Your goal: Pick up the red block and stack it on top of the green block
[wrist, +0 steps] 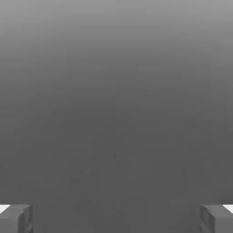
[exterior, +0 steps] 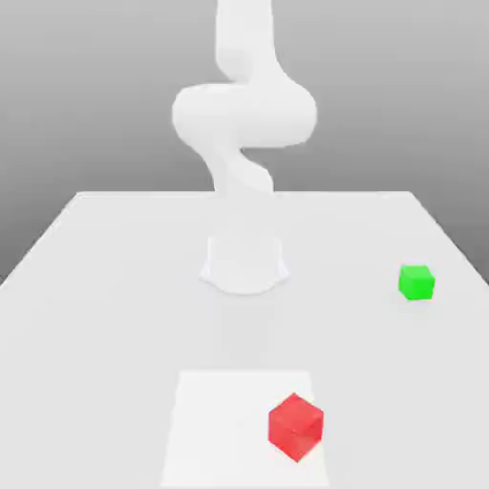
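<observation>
- On the pale square (exterior: 224, 425), close by its edge at the exterior view's right, sits the red block (exterior: 295, 427), one upright corner turned toward that camera. It rests under its own weight, with nothing gripping it.
- Toward the exterior view's right, well apart from the red block and farther from the camera, the green block (exterior: 416, 283) sits directly on the table (exterior: 124, 315). It is the base for the stack, and its top is bare, ready to take the other cube.
- At my end the gripper (wrist: 116, 219) is released: its two fingers stand wide apart with only grey backdrop between them. I read that as suiting a pick still to be made.
- The white arm (exterior: 244, 115) rises from its base behind both cubes, so I judge the task to be at its start.
- Next I'd bring the hand over the red block and turn it to match the cube's faces, since closing across corners could twist it away. Releasing it off-centre on the green block might topple the stack.
</observation>
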{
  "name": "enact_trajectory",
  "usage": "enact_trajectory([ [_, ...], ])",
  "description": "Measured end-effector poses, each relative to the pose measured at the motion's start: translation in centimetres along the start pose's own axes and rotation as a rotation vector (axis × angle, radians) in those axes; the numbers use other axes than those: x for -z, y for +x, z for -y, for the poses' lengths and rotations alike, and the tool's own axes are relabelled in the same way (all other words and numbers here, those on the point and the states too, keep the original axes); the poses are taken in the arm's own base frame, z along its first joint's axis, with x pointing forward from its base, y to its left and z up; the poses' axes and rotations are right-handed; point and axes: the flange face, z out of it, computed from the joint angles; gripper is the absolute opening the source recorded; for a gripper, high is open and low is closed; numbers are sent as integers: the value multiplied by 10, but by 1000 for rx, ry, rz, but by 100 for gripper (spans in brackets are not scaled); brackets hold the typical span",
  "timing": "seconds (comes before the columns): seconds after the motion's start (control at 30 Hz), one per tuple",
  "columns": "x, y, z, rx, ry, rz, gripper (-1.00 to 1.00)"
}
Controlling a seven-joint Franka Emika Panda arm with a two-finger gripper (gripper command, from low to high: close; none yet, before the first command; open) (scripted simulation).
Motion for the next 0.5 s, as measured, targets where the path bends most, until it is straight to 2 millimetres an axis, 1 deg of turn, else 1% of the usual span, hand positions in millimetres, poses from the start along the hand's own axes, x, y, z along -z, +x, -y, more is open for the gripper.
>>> enact_trajectory([
  [0.1, -69, -11, -4, 84, -31, 106, 0],
  [0.23, -153, -39, -15, 195, -75, 234, 0],
  [0.37, -227, -79, -34, 309, -123, 355, 0],
  [0.5, -291, -127, -61, 428, -176, 467, 0],
])
